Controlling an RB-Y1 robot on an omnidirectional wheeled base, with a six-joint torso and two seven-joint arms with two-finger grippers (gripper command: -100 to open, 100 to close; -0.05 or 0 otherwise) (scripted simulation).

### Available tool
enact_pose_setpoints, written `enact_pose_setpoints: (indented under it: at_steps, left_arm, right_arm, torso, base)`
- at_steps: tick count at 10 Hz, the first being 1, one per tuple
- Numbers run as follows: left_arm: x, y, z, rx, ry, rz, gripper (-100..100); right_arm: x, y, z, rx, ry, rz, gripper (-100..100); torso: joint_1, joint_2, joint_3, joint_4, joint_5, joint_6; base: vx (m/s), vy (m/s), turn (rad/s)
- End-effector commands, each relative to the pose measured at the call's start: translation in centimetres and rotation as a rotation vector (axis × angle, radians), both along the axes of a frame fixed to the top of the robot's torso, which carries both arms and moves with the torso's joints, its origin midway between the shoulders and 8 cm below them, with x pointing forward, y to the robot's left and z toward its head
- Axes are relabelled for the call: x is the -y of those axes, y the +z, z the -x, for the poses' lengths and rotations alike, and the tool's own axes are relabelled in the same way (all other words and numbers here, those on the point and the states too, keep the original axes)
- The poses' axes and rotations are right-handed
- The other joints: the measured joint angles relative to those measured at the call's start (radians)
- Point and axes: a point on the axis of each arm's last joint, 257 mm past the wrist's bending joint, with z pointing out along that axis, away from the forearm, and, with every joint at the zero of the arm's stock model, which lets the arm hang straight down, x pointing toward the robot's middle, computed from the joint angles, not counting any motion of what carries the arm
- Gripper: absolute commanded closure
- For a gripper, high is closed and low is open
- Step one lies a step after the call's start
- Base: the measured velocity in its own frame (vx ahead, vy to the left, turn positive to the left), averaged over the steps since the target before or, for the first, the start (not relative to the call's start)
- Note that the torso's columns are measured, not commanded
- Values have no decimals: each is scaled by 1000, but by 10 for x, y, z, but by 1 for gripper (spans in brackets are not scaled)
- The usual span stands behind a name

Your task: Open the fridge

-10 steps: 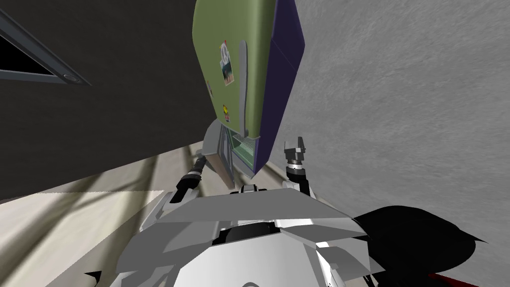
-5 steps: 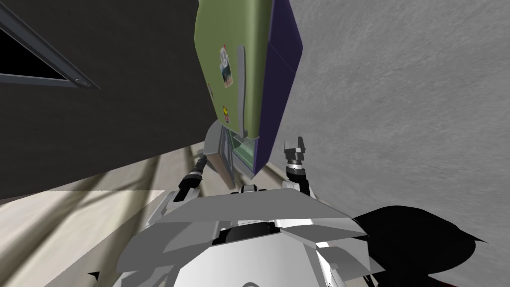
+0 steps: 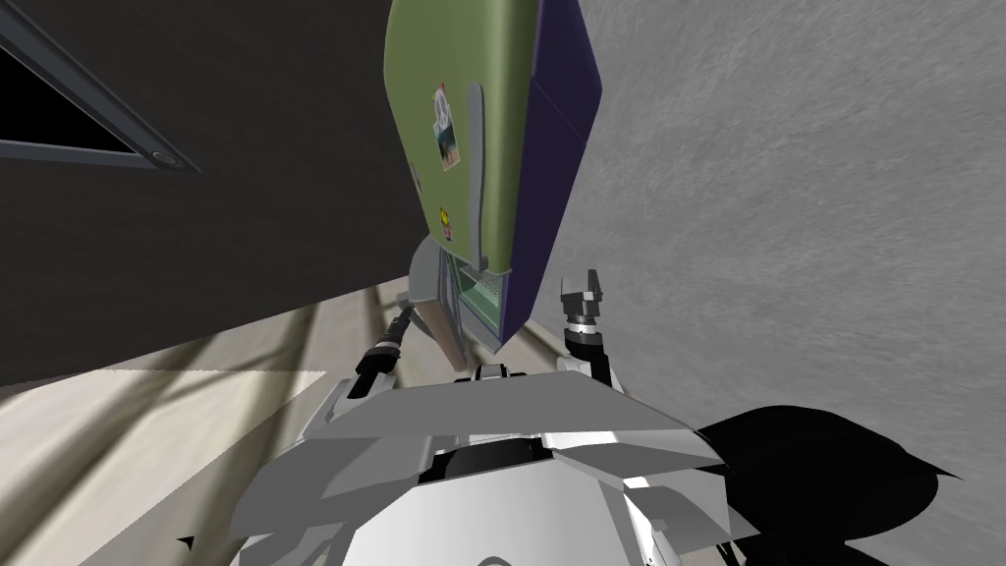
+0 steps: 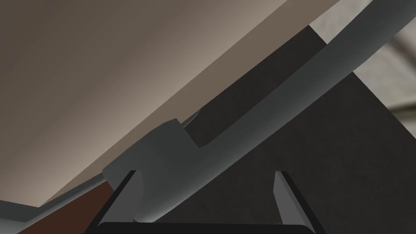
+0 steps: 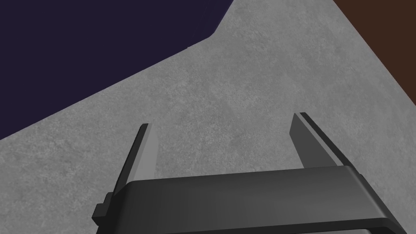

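Observation:
The fridge [image 3: 422, 59] has a green front and a dark blue side [image 3: 550, 167]. Its lower door [image 3: 439, 312] stands swung out, and shelves [image 3: 482, 290] show inside. My left gripper [image 3: 404, 312] is at that door's outer face. In the left wrist view the door's grey handle bar [image 4: 284, 77] runs slantwise between my left gripper's [image 4: 205, 174] fingers, close to one finger [image 4: 126, 189]; the fingers stand apart and do not press it. The pale door face [image 4: 101, 81] lies beyond. My right gripper [image 3: 583, 287] is raised beside the fridge's blue side, open and empty [image 5: 222, 121].
A dark wall [image 3: 246, 197] with a framed black opening [image 3: 59, 108] runs to the fridge's left. A grey textured wall [image 3: 786, 197] is close on the right. Pale floor [image 3: 196, 423] lies at the lower left. A black area [image 3: 835, 472] sits at the lower right.
My left gripper has gone from shut on the lower door's handle to open. The left forearm has shifted slightly toward the fridge. The right arm has not moved.

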Motion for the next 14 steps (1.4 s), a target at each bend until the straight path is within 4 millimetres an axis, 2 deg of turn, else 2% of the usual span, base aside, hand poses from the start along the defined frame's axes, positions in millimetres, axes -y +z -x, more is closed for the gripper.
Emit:
enact_pose_setpoints:
  at_steps: [1,10,11,12,13,14]
  left_arm:
    - [-1,-12,-3,-11,1,-19,-100]
    - [-3,-51,-5,-49,-2,-75,-100]
    - [-4,-49,-5,-47,0,-72,-100]
    - [-14,-47,-11,-48,28,-73,-100]
    - [-10,-46,-9,-47,15,-73,-100]
    - [-12,-46,-10,-48,18,-73,100]
  right_arm:
    - [0,0,0,0,0,0,0]
    - [0,0,0,0,0,0,0]
    - [0,0,0,0,0,0,0]
    - [0,0,0,0,0,0,0]
    - [0,0,0,0,0,0,0]
    - [0,0,0,0,0,0,0]
  torso:
    - [0,1,1,0,0,0]
    - [0,4,3,1,0,-2]
    - [0,4,2,1,0,-1]
    - [1,4,2,1,0,-2]
    - [1,2,2,1,0,0]
    - [1,3,2,1,0,-2]
  base:
    - [6,-35,30]
    - [7,-27,25]
    - [1,-11,4]
    - [18,14,-203]
    - [10,15,-58]
    - [0,0,0]
